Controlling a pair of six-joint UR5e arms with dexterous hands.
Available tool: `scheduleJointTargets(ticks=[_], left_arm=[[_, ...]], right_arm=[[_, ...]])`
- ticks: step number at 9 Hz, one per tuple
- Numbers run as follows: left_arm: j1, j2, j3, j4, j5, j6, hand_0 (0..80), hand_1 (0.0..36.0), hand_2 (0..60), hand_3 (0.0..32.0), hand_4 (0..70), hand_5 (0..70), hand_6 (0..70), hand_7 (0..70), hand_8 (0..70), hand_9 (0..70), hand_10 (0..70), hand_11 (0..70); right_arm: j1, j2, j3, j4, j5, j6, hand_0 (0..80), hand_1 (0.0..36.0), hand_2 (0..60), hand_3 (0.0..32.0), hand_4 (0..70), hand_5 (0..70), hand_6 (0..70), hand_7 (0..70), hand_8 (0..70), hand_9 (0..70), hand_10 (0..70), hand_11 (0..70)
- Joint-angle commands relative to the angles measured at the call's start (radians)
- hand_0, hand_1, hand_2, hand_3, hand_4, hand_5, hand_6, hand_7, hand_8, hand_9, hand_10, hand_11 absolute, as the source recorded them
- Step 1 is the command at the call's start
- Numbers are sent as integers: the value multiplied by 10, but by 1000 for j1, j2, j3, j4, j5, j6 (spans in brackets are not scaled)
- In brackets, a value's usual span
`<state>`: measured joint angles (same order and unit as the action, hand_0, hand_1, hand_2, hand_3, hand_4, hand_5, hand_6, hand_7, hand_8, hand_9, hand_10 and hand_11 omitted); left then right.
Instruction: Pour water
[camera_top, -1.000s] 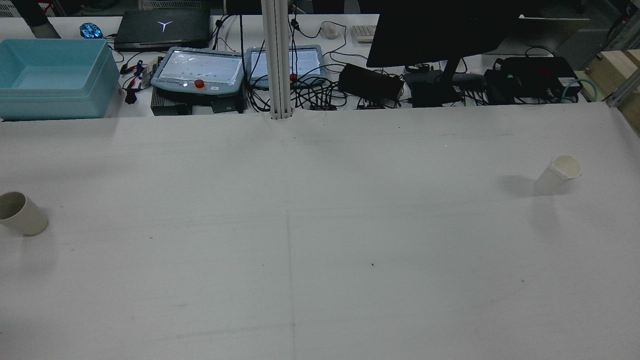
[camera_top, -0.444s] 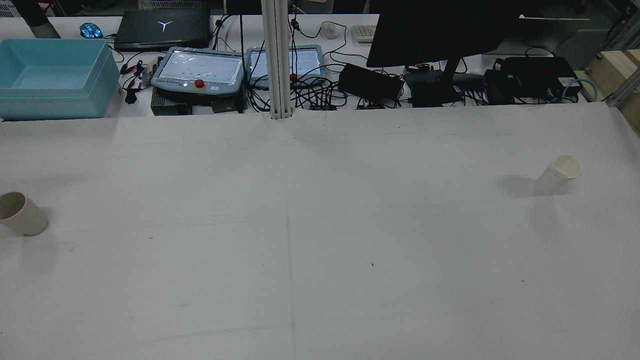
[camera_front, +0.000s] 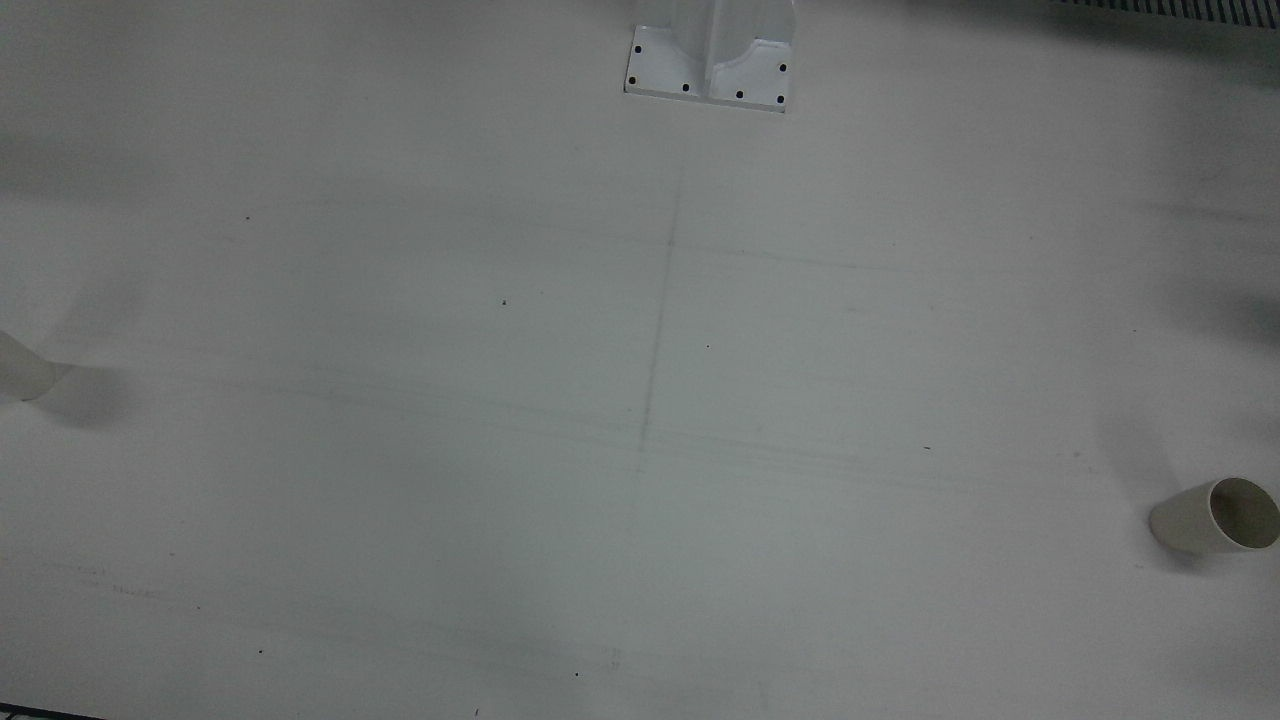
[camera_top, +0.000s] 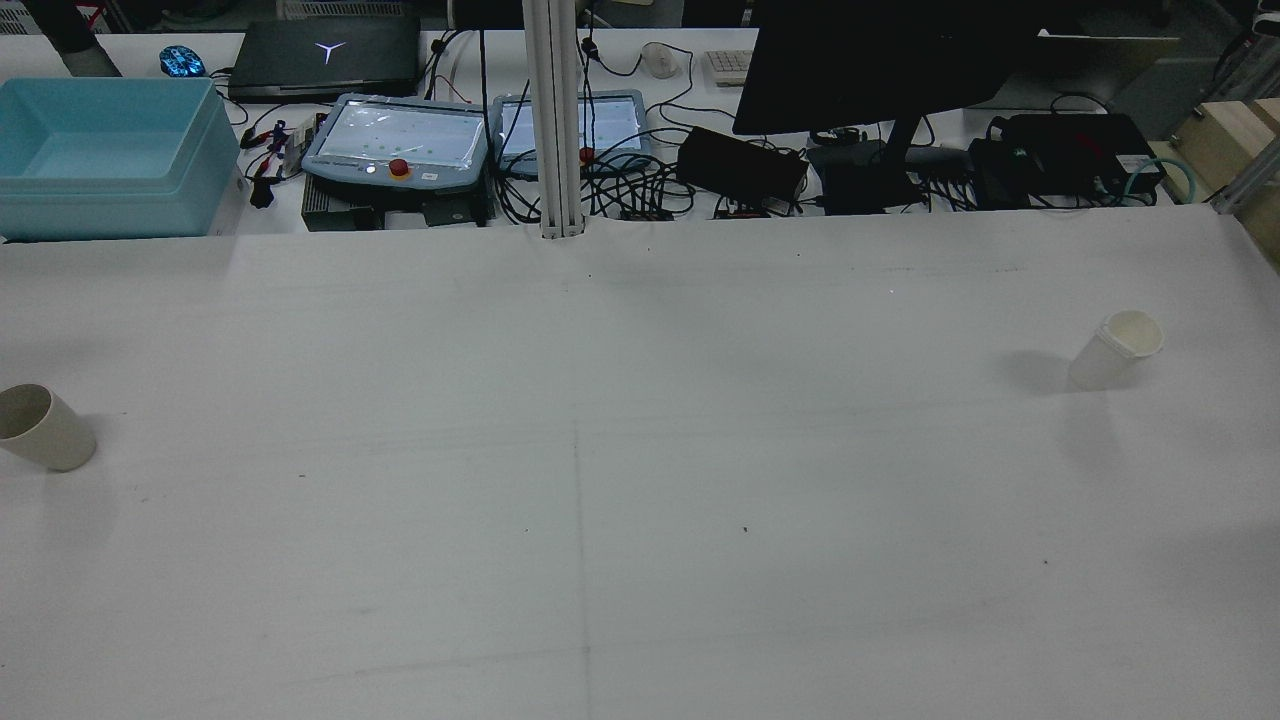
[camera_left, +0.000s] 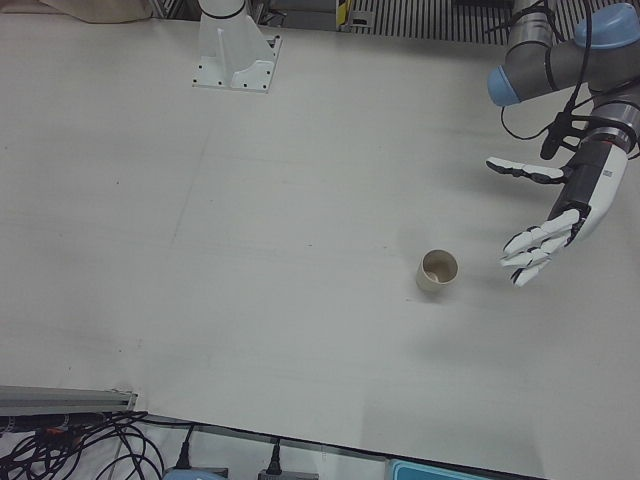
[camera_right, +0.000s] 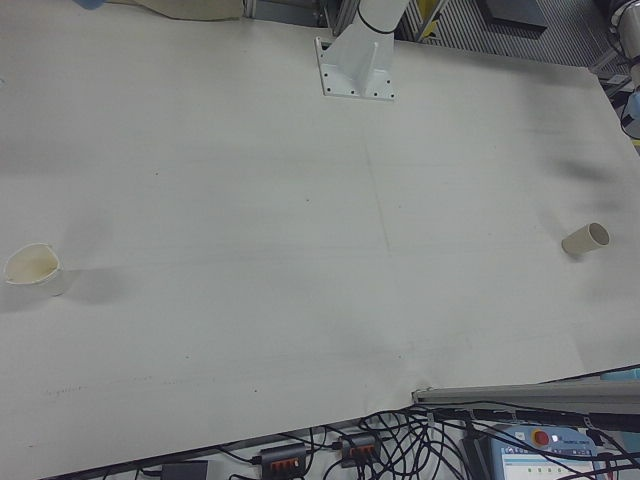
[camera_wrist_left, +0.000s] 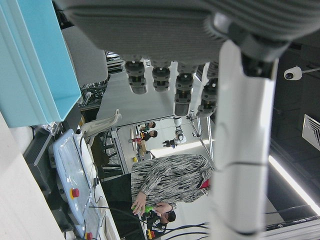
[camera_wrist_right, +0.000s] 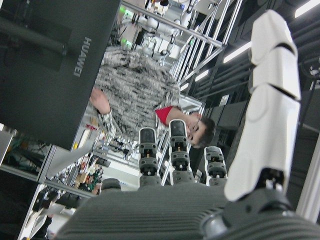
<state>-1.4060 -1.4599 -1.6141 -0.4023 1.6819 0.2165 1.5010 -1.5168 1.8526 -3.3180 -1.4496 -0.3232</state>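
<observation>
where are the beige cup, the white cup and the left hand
beige cup (camera_left: 437, 271), left-front view, on its outer wall below the rim
white cup (camera_top: 1113, 352), rear view, on its side wall
left hand (camera_left: 568, 220), left-front view, on the palm, fingers spread

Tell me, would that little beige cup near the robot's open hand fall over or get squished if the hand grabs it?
Probably easy to tip: the beige cup stands upright, small and open-topped, and looks empty, so likely light. It looks thin-walled, so a hard squeeze from the left hand might dent it. If knocked over, its round, tapered sides would likely roll in a curve.
</observation>
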Motion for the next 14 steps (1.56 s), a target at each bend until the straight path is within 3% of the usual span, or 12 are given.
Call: scheduleJointTargets(ticks=[1, 2, 3, 4, 5, 6, 7, 9, 12, 13, 14], left_arm=[[7, -19, 311, -275, -16, 73, 652, 128, 0, 0, 336, 0, 172, 135, 92, 33, 65, 114], [9, -22, 350, -306, -7, 104, 631, 122, 0, 0, 327, 0, 168, 118, 86, 25, 63, 111], [9, -14, 353, -326, 2, 159, 627, 124, 0, 0, 322, 0, 164, 108, 82, 20, 64, 112], [15, -13, 373, -342, 8, 164, 590, 104, 0, 0, 309, 0, 151, 87, 72, 5, 58, 101], [33, -10, 378, -346, 7, 171, 568, 86, 0, 0, 302, 0, 144, 79, 67, 1, 54, 93], [60, -11, 378, -346, 1, 216, 566, 88, 0, 0, 293, 0, 137, 73, 63, 0, 50, 87], [93, -26, 378, -323, -10, 243, 590, 107, 0, 0, 295, 0, 140, 81, 65, 2, 51, 91], [210, -68, 407, -289, -85, 277, 620, 129, 0, 0, 334, 0, 163, 108, 71, 17, 64, 113], [308, -86, 480, -329, -183, 284, 582, 103, 0, 0, 314, 0, 146, 91, 68, 4, 51, 90], [308, -88, 487, -337, -201, 285, 616, 134, 0, 0, 292, 0, 137, 87, 69, 3, 49, 91], [326, -88, 499, -345, -224, 285, 722, 174, 0, 0, 275, 0, 135, 85, 70, 3, 55, 104]], right_arm=[[-242, 17, -29, 23, 208, -2, 551, 225, 172, 0, 100, 107, 307, 322, 202, 255, 0, 0], [-333, 35, -21, 18, 271, -2, 572, 253, 239, 0, 137, 124, 372, 423, 264, 344, 0, 0], [-391, 52, -19, 11, 329, -4, 582, 256, 274, 0, 224, 134, 439, 510, 314, 410, 0, 0], [-422, 52, -16, 9, 377, -4, 590, 246, 299, 0, 348, 153, 564, 677, 429, 556, 0, 0], [-429, 52, -9, -3, 383, -5, 584, 231, 322, 0, 400, 176, 647, 700, 528, 685, 12, 24], [-432, 52, -9, -12, 383, -5, 584, 224, 344, 0, 448, 197, 700, 700, 598, 700, 86, 136], [-436, 52, -7, -12, 385, -5, 576, 212, 348, 0, 476, 205, 700, 700, 643, 700, 129, 197], [-444, 52, 2, -12, 385, -5, 574, 212, 336, 0, 456, 199, 700, 700, 629, 700, 111, 171], [-452, 44, 5, -12, 382, -7, 577, 216, 320, 0, 423, 192, 700, 700, 593, 700, 77, 123], [-452, 43, 5, -12, 382, -7, 575, 216, 314, 0, 401, 189, 700, 700, 579, 700, 71, 115], [-450, 43, 8, -12, 382, -5, 575, 217, 307, 0, 380, 187, 682, 700, 567, 700, 65, 107]])
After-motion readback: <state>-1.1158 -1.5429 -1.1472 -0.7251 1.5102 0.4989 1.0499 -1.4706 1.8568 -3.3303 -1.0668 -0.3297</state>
